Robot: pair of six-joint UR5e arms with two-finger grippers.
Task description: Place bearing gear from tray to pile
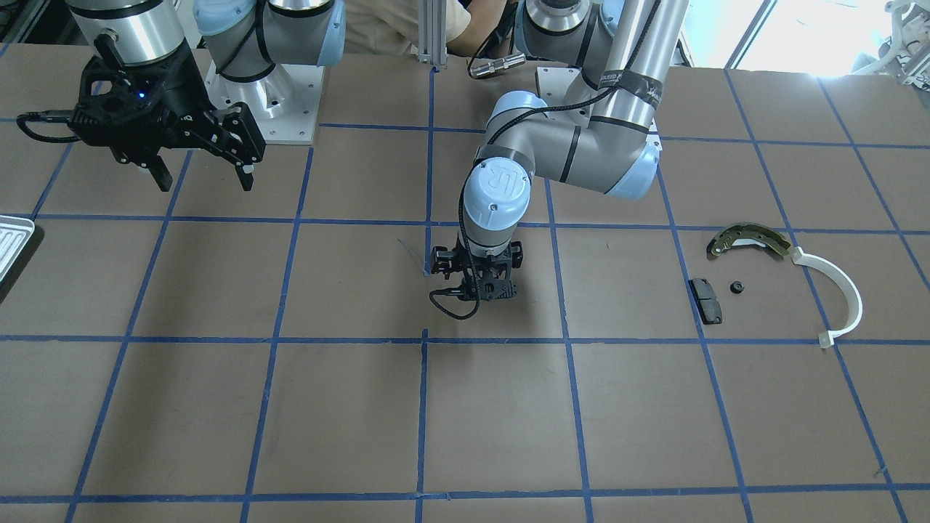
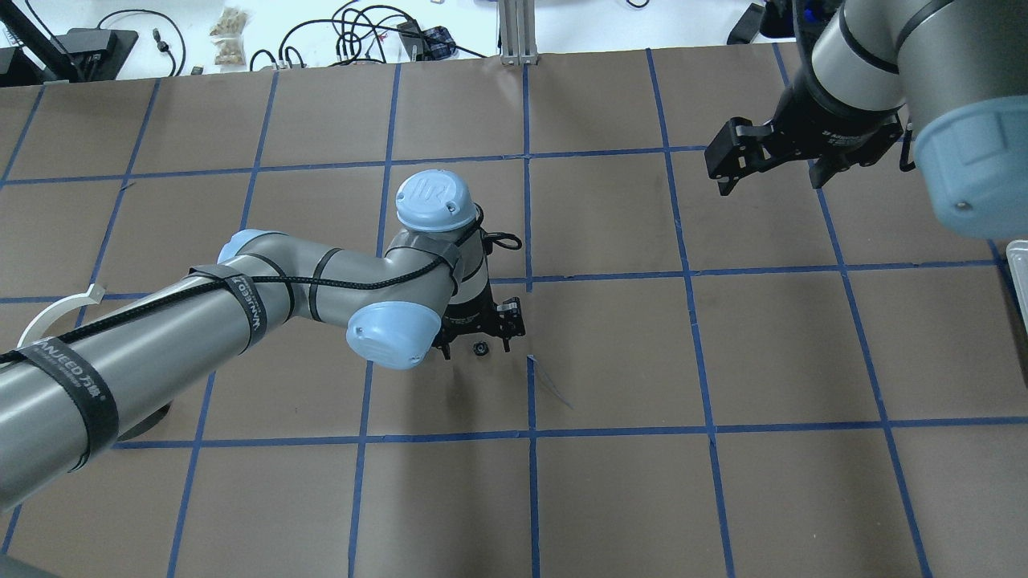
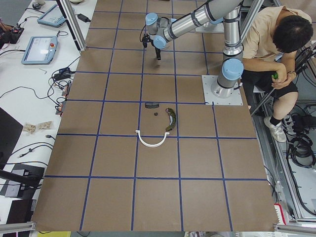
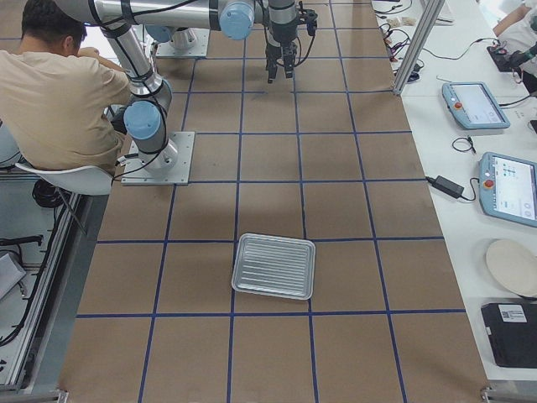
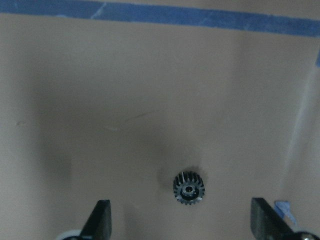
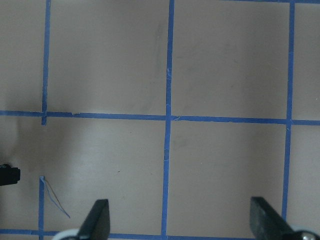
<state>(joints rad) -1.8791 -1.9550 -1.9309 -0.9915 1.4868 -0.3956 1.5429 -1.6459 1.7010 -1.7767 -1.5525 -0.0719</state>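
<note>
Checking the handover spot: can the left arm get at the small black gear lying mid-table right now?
Probably yes. The left end effector is open directly above the gear, which lies alone on bare table between its fingers.

The scene is lit evenly and brightly from above. In the front-facing view strong glare is seen at the top right corner, where daylight is blown out to white. A soft shadow is cast under the left gripper on the table. The left wrist view is dim and slightly soft (its middle and left are darkened by a broad shadow), though the gear is rendered fairly sharply. The fingertips at the bottom edge are blurred. The right wrist view is paler and hazy.
</note>
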